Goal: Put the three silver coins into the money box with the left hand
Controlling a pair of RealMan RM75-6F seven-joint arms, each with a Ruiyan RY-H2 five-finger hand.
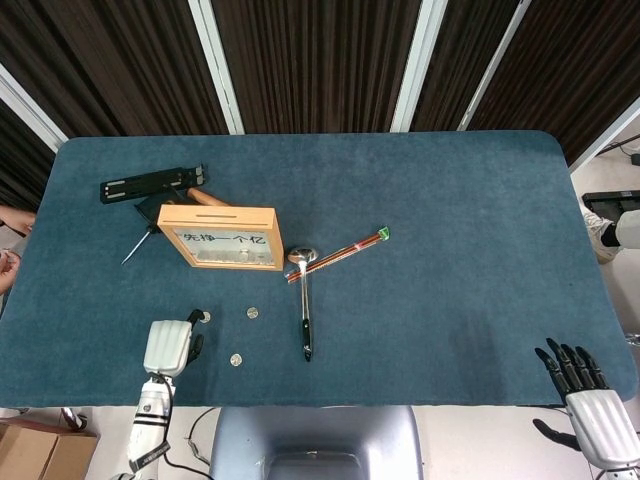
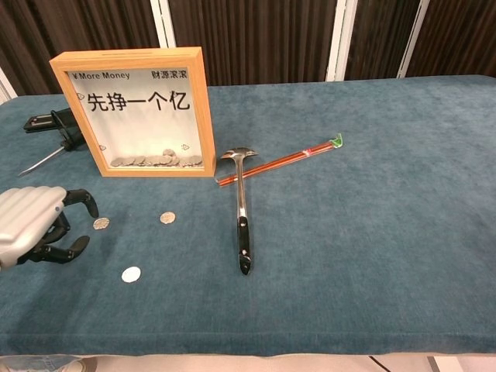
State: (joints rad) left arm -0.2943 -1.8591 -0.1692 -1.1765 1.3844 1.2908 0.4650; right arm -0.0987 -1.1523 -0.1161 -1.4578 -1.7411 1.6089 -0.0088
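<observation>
Three silver coins lie on the blue cloth in front of the money box: one at the left, one in the middle and a nearer one. The wooden money box stands upright behind them, with several coins showing behind its glass. My left hand hovers just beside the left coin, fingers curled and apart, holding nothing. My right hand hovers open at the table's near right corner.
A metal ladle lies right of the coins, its bowl touching a pair of red chopsticks. A black stand and a screwdriver lie behind and left of the box.
</observation>
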